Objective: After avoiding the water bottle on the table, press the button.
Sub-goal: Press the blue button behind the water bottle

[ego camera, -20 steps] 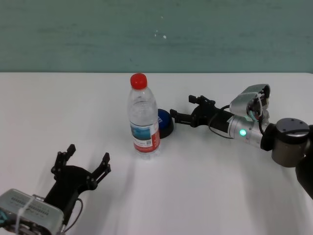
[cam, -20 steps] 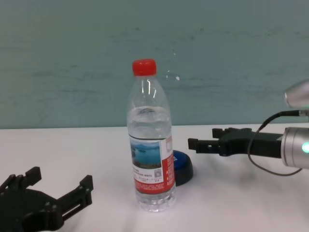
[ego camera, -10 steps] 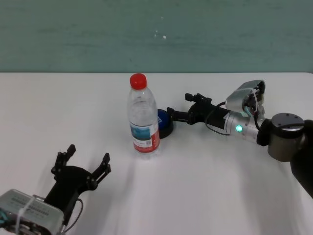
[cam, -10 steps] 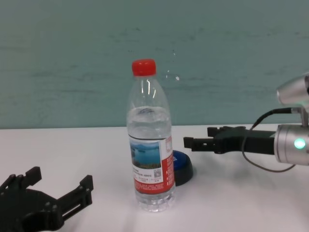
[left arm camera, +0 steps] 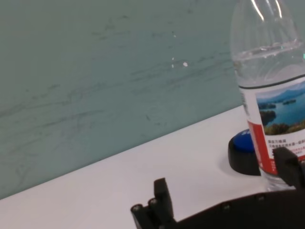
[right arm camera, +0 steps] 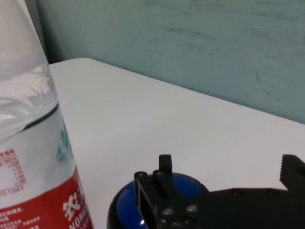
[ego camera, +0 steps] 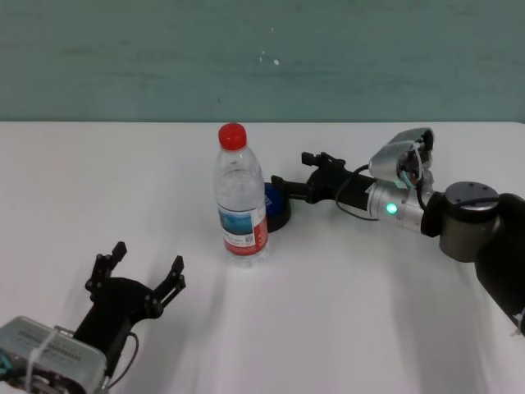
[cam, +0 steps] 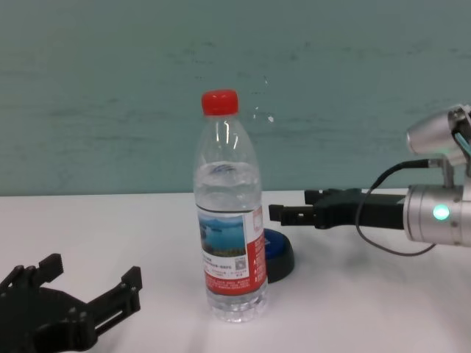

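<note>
Bottle (ego camera: 240, 201) is standing upright mid-table, red cap on top, label facing me. Right behind it, on its right side and just about touching the base, sits the button (ego camera: 276, 205), blue dome on a black ring, way shorter than the bottle.

My right gripper (ego camera: 289, 185) is reaching in from the right, held level above the table (ego camera: 344, 312), with the tips hovering over the button's right edge. In the chest view it's clearly higher than the dome, not touching it, and it's clear of the bottle too. From the right wrist view my fingers (right arm camera: 164, 179) are spread apart with nothing between them, and the blue dome shows just under the tip.

My left gripper (ego camera: 138, 275) is parked low at the near left of the table, well apart from the bottle, fingers wide and holding nothing.

Teal wall (ego camera: 262, 57) runs along the back.
</note>
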You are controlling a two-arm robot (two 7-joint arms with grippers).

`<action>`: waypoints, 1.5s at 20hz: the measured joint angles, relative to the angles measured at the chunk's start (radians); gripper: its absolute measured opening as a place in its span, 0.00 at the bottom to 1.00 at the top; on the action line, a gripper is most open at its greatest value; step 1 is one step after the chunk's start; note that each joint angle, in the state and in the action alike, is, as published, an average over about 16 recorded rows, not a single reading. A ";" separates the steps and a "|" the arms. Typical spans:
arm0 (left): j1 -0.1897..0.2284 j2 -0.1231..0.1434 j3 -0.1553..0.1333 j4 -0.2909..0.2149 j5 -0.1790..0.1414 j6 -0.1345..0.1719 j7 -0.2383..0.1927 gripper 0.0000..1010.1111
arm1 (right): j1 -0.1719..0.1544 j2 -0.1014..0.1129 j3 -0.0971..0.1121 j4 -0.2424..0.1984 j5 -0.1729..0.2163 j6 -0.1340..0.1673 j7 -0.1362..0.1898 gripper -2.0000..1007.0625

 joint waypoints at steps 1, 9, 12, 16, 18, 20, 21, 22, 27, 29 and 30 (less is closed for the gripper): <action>0.000 0.000 0.000 0.000 0.000 0.000 0.000 0.99 | 0.005 -0.004 0.000 0.010 -0.001 -0.003 0.003 1.00; 0.000 0.000 0.000 0.000 0.000 0.000 0.000 0.99 | 0.035 -0.036 0.004 0.097 -0.019 -0.024 0.026 1.00; 0.000 0.000 0.000 0.000 0.000 0.000 0.000 0.99 | 0.044 -0.047 0.006 0.127 -0.028 -0.031 0.032 1.00; 0.000 0.000 0.000 0.000 0.000 0.000 0.000 0.99 | 0.050 -0.057 0.011 0.150 -0.040 -0.036 0.037 1.00; 0.000 0.000 0.000 0.000 0.000 0.000 0.000 0.99 | 0.050 -0.059 0.014 0.154 -0.046 -0.037 0.037 1.00; 0.000 0.000 0.000 0.000 0.000 0.000 0.000 0.99 | 0.048 -0.059 0.017 0.149 -0.050 -0.036 0.036 1.00; 0.000 0.000 0.000 0.000 0.000 0.000 0.000 0.99 | 0.045 -0.058 0.019 0.142 -0.052 -0.035 0.035 1.00; 0.000 0.000 0.000 0.000 0.000 0.000 0.000 0.99 | 0.041 -0.056 0.020 0.133 -0.054 -0.033 0.033 1.00; 0.000 0.000 0.000 0.000 0.000 0.000 0.000 0.99 | 0.014 -0.039 0.027 0.059 -0.058 -0.018 0.015 1.00; 0.000 0.000 0.000 0.000 0.000 0.000 0.000 0.99 | -0.001 -0.029 0.027 0.019 -0.058 -0.009 0.006 1.00; 0.000 0.000 0.000 0.000 0.000 0.000 0.000 0.99 | -0.008 -0.024 0.027 -0.002 -0.057 -0.004 0.002 1.00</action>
